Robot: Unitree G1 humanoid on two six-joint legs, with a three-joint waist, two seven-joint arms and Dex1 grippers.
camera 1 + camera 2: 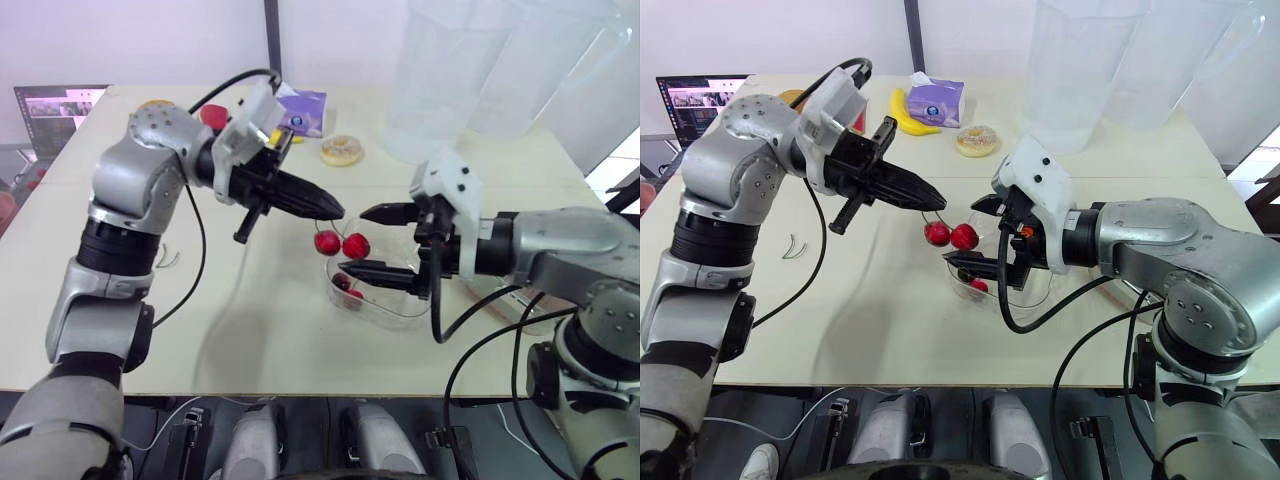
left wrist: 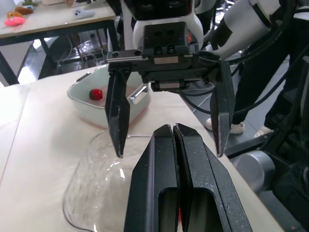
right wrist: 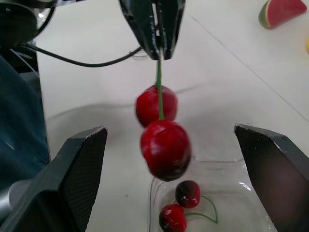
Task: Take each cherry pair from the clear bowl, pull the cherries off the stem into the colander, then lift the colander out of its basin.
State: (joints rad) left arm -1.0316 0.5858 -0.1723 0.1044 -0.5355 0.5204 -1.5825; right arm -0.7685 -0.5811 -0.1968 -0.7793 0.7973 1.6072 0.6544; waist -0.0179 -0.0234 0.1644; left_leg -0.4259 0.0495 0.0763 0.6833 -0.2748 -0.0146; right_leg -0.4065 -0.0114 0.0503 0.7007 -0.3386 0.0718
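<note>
A cherry pair (image 1: 341,243) hangs by its green stem from my left gripper (image 1: 335,210), which is shut on the stem just above the clear bowl (image 1: 400,315). In the right wrist view the two red cherries (image 3: 164,145) dangle below the left gripper (image 3: 157,48). My right gripper (image 1: 372,242) is open, one finger above and one below the fruit, and is not touching it. Another cherry pair (image 3: 179,205) lies in the bowl. The white basin (image 2: 111,113) holding the colander and one cherry (image 2: 96,93) stands beyond the bowl, behind my right arm.
At the back of the table are a banana (image 1: 905,118), a purple tissue pack (image 1: 937,100), a doughnut (image 1: 977,141) and two tall clear jugs (image 1: 450,80). A laptop (image 1: 55,105) stands at the far left. A watermelon slice (image 3: 282,12) lies nearby.
</note>
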